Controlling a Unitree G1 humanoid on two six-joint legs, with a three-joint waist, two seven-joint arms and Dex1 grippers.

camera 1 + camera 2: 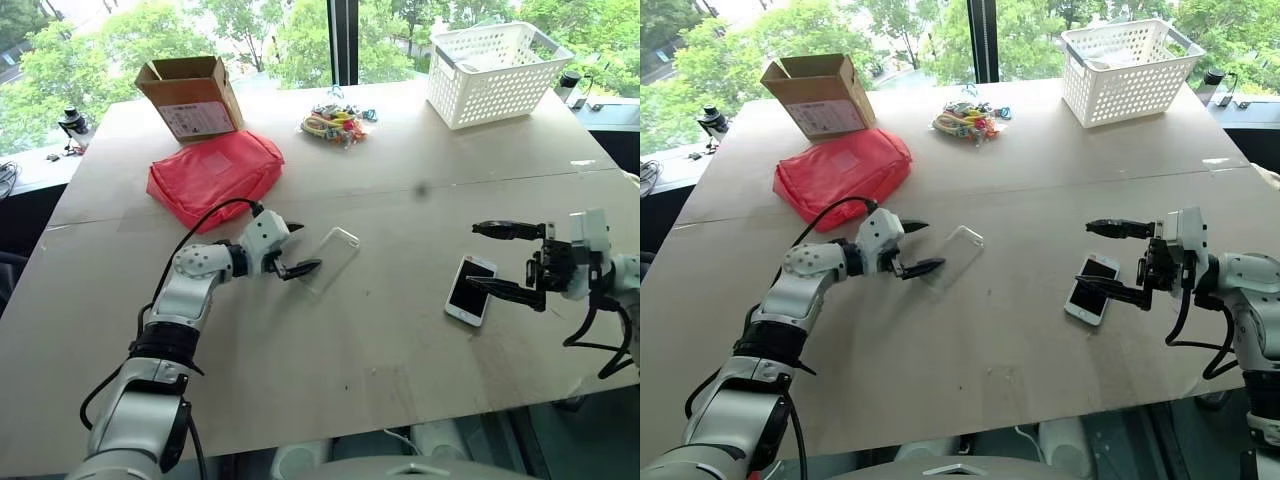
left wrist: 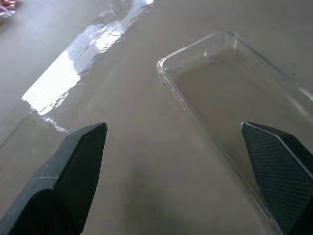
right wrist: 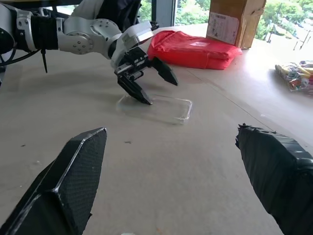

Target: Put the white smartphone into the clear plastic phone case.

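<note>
Clear plastic phone case [image 1: 331, 257] lies under the left gripper's [image 1: 296, 249] spread fingers [image 1: 303, 268].

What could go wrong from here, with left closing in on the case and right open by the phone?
1. The clear plastic phone case lies flat and thin on the table. The open left gripper has one finger tip at its edge, so closing may just push it away.
2. The white smartphone also lies flat, under the open right gripper; a grasp may slip off its low sides.
3. The case is see-through and hard to locate.
</note>
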